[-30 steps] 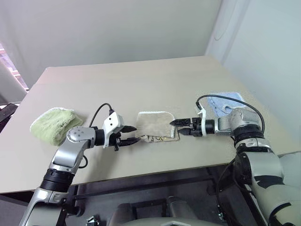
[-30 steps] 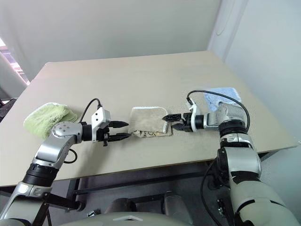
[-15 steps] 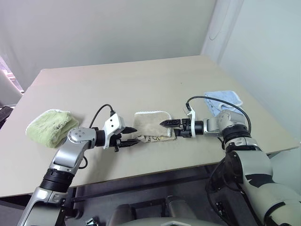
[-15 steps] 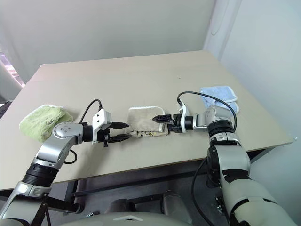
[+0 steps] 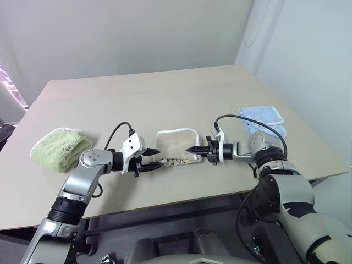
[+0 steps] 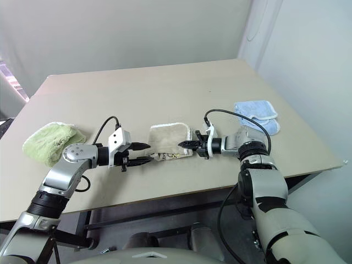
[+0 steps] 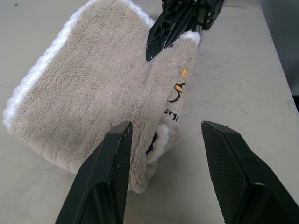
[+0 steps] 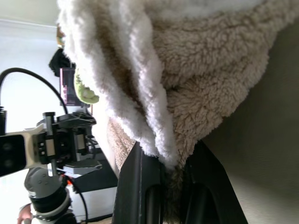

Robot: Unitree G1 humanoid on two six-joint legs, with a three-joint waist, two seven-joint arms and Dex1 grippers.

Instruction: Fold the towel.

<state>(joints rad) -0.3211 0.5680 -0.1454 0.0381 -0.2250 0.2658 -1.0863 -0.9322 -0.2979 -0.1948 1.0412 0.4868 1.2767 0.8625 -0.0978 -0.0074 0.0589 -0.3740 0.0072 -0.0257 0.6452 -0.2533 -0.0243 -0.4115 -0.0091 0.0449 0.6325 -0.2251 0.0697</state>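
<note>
Towel (image 5: 175, 146) lies part-folded near the table's (image 5: 165, 99) front edge, between both grippers; the right gripper (image 5: 193, 149), open a second ago, has moved in and now pinches the towel's right edge; the left gripper (image 5: 154, 158) waits half open at the left edge, holding nothing; a lift-and-fold likely follows.

**Four views on one tabletop**

The table (image 5: 165, 93) is seen from high up by both eye views, facing forward and down, with a wall behind; nearly the same scene is shared, shifted slightly sideways. The towel (image 5: 176, 146) is placed near frame centre in each. The left wrist view is set close above the tabletop, looking along the left gripper (image 7: 163, 172) at the towel. The right wrist view is pressed nearest, against the towel's edge, with the left gripper seen at lower left.
</note>
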